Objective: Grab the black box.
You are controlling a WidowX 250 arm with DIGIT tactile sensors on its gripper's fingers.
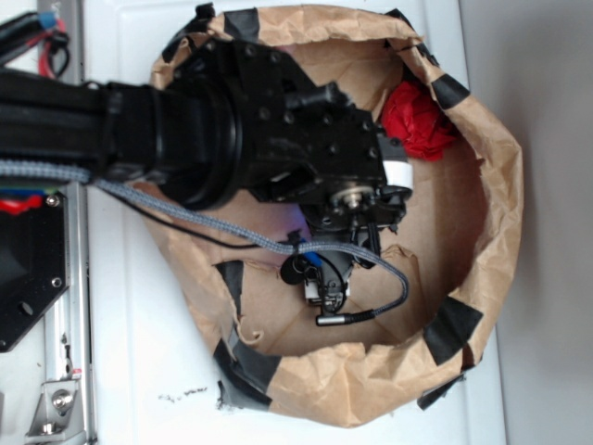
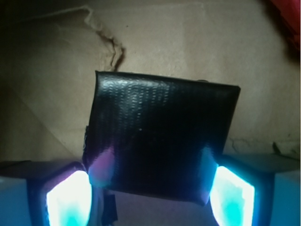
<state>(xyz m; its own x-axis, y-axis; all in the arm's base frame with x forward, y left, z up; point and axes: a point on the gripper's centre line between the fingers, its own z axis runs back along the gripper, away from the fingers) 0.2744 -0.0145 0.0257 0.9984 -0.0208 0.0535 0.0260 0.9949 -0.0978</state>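
On my wrist feed the black box point(image 2: 160, 141) sits right between the glowing fingers point(image 2: 70, 197), both pressed against its sides, so I've got it pinched. It's inside the brown paper ring point(image 1: 500, 195) on the white surface point(image 1: 139, 371), along with a red toy point(image 1: 419, 120) by the far wall.

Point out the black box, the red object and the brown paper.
black box point(image 2: 160, 141): wrist view, middle of its textured top face.
red object point(image 1: 417, 119): exterior view, middle of its crumpled body.
brown paper point(image 1: 496, 195): exterior view, on its raised right wall.
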